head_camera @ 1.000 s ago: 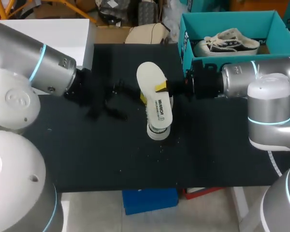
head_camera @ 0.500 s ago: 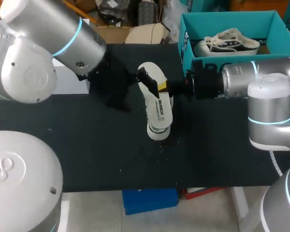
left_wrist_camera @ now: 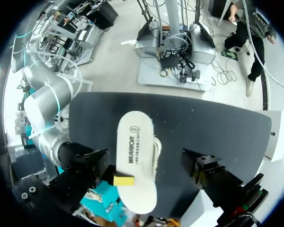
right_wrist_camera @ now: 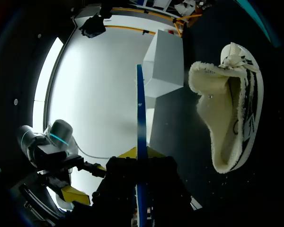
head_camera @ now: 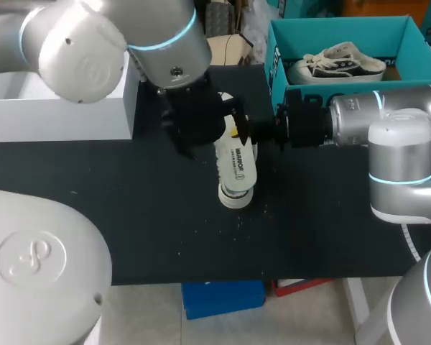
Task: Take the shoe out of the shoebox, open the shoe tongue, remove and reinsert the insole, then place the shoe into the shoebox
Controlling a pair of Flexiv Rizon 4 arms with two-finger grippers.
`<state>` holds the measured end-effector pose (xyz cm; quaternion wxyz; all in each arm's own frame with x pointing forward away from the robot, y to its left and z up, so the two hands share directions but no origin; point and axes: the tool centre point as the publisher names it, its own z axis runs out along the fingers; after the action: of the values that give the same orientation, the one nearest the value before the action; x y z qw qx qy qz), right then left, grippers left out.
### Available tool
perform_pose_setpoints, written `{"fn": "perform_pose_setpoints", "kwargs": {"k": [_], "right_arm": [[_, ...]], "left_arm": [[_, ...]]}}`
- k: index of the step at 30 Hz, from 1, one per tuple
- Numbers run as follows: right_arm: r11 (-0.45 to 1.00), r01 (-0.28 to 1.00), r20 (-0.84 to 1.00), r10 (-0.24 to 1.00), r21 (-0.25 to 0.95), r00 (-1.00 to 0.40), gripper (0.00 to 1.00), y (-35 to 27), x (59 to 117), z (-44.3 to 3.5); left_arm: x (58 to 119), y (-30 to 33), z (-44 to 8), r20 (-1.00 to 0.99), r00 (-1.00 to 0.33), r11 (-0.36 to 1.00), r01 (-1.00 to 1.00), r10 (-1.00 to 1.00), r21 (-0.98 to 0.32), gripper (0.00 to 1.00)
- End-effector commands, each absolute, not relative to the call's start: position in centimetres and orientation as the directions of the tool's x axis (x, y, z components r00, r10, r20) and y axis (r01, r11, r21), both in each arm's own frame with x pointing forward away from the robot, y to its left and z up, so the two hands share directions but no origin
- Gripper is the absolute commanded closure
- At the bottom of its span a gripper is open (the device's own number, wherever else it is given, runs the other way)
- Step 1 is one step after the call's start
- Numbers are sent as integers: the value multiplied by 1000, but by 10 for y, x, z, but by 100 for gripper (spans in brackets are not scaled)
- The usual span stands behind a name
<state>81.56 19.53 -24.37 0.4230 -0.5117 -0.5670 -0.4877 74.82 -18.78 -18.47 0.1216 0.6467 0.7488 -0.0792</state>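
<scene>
While the right claw (left_wrist_camera: 119, 180) clamps one long edge of the white insole (head_camera: 235, 164) between its yellow tips, the insole's printed face lies level and turned upward above the middle of the black table (head_camera: 129, 208). From the right wrist view the insole shows edge-on, a thin blue line running out ahead of the closed fingers. The shoe (right_wrist_camera: 233, 118) — white, with dark markings and a fleecy lining — stands on its sole on the table directly beneath the insole, its mouth gaping upward. In the head view only its rounded end peeks out past the insole's near end. The left claw (head_camera: 207, 126) hangs over the insole's far end, its fingers spread wide and holding nothing. A second shoe (head_camera: 337, 63) sits inside the teal shoebox (head_camera: 345, 30) at the far right corner of the table, just behind the right arm. A white box (head_camera: 57, 118) stands at the far left, well apart from the shoe.
</scene>
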Motion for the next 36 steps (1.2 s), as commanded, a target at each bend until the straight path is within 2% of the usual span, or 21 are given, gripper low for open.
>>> {"fn": "perform_pose_setpoints", "kwargs": {"k": [1,19,36], "right_arm": [[-2,993,979,169,120,-118,100,197,815,-244],[-2,993,979,169,120,-118,100,197,815,-244],[-2,993,979,169,120,-118,100,197,815,-244]], "left_arm": [[749,-200,-183,460,-172,144,985,871,96,0],[758,-217,-176,346,-151,98,981,926,167,0],[758,-207,-176,194,-130,85,971,972,225,0]]}}
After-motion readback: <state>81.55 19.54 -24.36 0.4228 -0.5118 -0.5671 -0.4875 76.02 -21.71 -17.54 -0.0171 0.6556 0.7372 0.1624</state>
